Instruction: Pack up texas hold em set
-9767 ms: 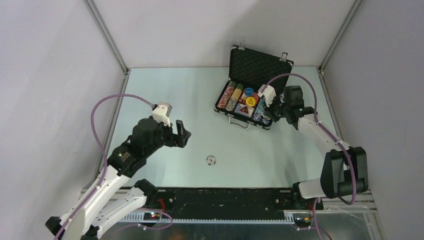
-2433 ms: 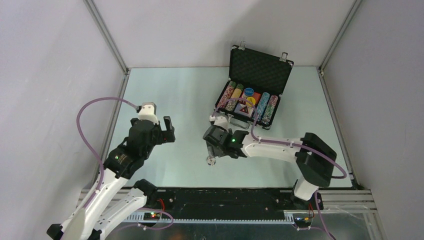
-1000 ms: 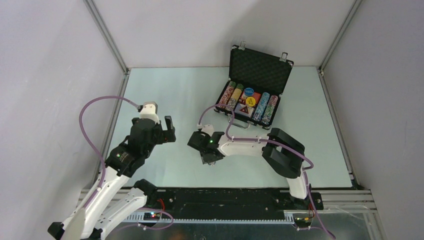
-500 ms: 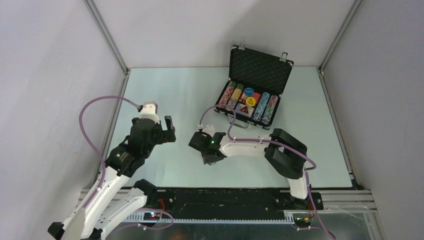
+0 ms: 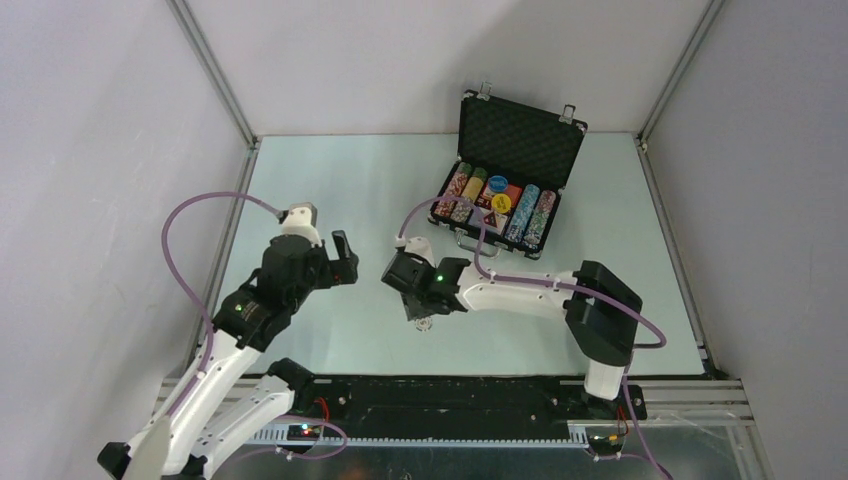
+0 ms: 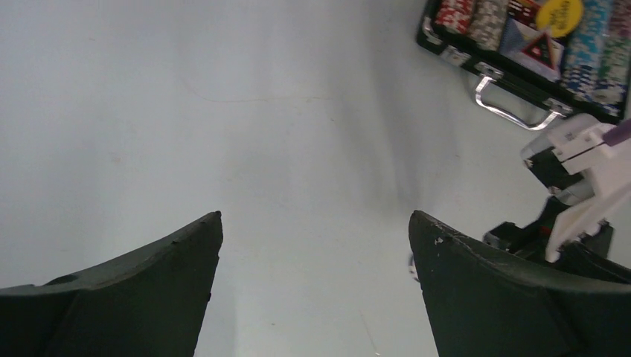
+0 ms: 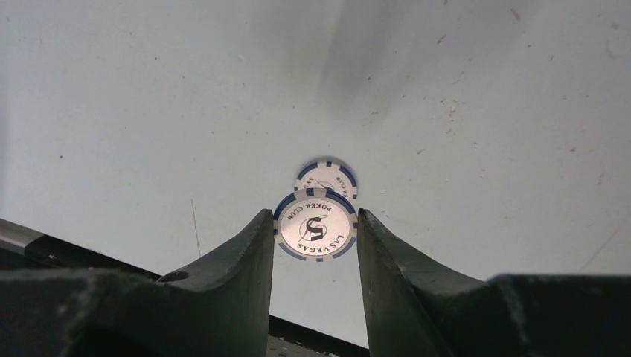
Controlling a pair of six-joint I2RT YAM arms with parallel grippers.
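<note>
Near left: the left pincer [image 6: 316,223] hovers over the bare tabletop [image 5: 330,180], jaws wide apart with nothing between them. Moving.

Near centre: the right pincer [image 7: 312,214] points down, clamped on one blue-and-white poker chip [image 7: 315,225]. Both fingers touch its rim, gripping it across its width. The printed face is turned up toward the wrist camera. A fainter disc [image 7: 325,177] just beyond is a second chip lying on the tabletop. The held chip is well clear of the surface.

Far right: the case [image 5: 520,135] is open, lid upright on the far side, handle [image 5: 478,246] on the near side. Its long axis runs roughly left to right, slightly skewed. The chip rows in its tray run near to far.

Key relation: the case lies far and right of the held chip, and the right arm is the nearer one. The chip is round, so it has no long axis. Judgement: it must be turned on edge to join a row.
</note>
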